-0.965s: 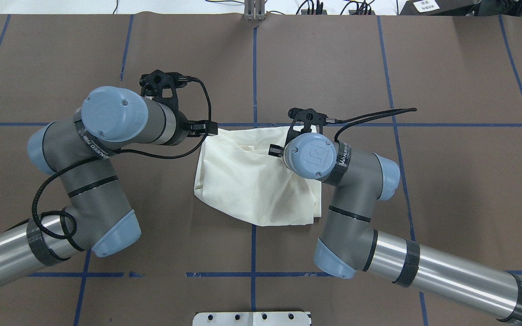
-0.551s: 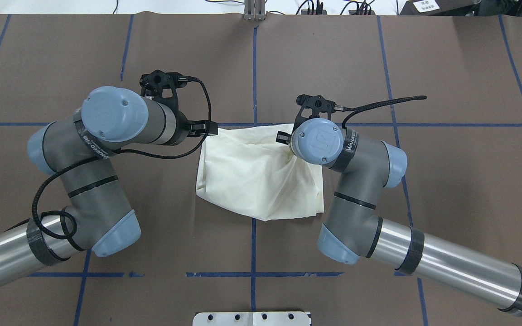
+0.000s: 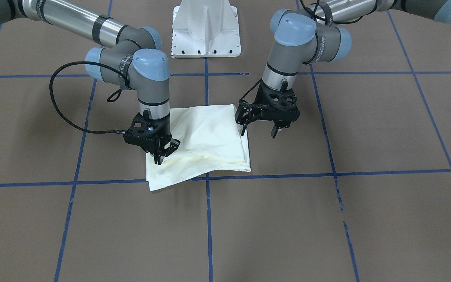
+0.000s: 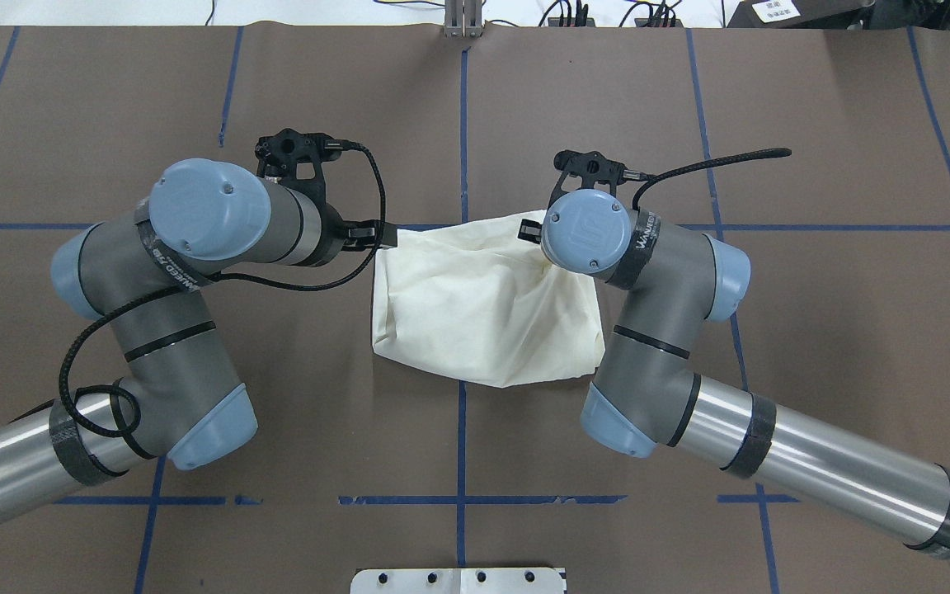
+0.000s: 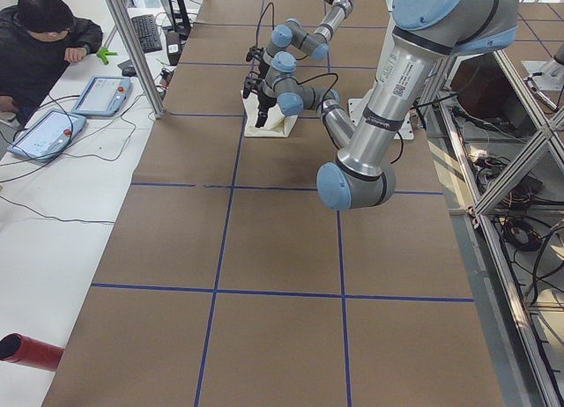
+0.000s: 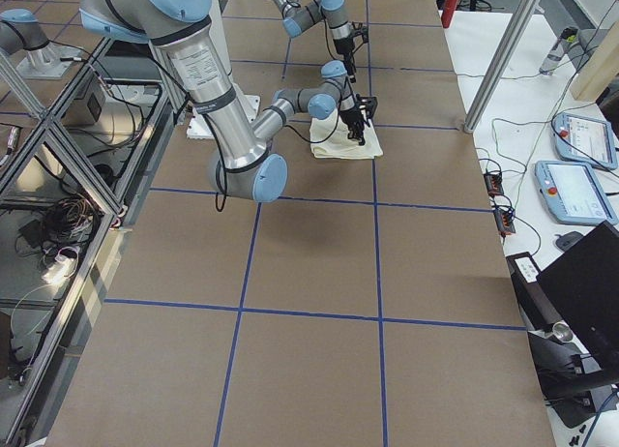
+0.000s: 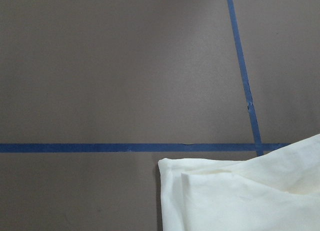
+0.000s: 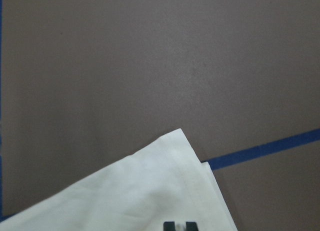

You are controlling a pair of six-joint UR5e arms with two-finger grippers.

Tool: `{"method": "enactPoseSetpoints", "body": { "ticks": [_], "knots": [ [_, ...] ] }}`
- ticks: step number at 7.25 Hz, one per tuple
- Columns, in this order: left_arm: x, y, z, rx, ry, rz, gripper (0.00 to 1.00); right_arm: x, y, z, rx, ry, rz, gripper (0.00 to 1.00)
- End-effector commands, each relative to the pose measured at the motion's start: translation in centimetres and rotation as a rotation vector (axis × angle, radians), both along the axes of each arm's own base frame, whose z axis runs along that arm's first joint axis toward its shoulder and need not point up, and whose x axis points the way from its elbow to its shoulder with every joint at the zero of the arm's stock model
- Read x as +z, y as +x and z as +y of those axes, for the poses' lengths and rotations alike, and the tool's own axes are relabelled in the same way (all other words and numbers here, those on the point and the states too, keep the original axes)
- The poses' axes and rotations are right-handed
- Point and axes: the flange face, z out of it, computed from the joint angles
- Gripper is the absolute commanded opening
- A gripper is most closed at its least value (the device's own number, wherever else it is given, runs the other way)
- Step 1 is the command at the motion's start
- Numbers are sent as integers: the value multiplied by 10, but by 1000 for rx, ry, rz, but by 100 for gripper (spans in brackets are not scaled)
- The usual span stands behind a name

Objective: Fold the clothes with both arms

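The clothes (image 3: 210, 137) are one cream garment, folded into a rough rectangle with only plain fabric showing, lying at the table's middle (image 4: 483, 305). My right gripper (image 3: 159, 158) stands upright over its far corner on my right side, shut on a fold of the cloth. The right wrist view shows the two fingertips (image 8: 171, 225) close together above the cream fabric (image 8: 140, 196). My left gripper (image 3: 258, 132) hangs open at the opposite side edge, one finger at the cloth's border, holding nothing. That border's corner (image 7: 250, 196) fills the bottom right of the left wrist view.
Blue tape lines (image 4: 463, 124) divide the brown table cover into squares. The white pedestal base (image 3: 206, 27) stands at the robot's edge of the table. A seated person (image 5: 44, 37) and control tablets (image 5: 106, 94) are on a side table beyond the far edge.
My right arm has moved away from the robot's base and slightly rightward, pulling the held cloth with it. The garment has shifted right and spread flatter. The left arm has stayed put.
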Motion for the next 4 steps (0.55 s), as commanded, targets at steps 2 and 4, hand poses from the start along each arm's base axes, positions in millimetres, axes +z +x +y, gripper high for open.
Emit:
{"method": "enactPoseSetpoints", "body": {
  "ticks": [2,4],
  "knots": [
    [12,33,54,36,-27,194,100,-36,73,-58,-126,7,-81,100],
    [19,52,93,59,-84,285,100,-42,82,-59,-126,15,-95,100]
  ]
}}
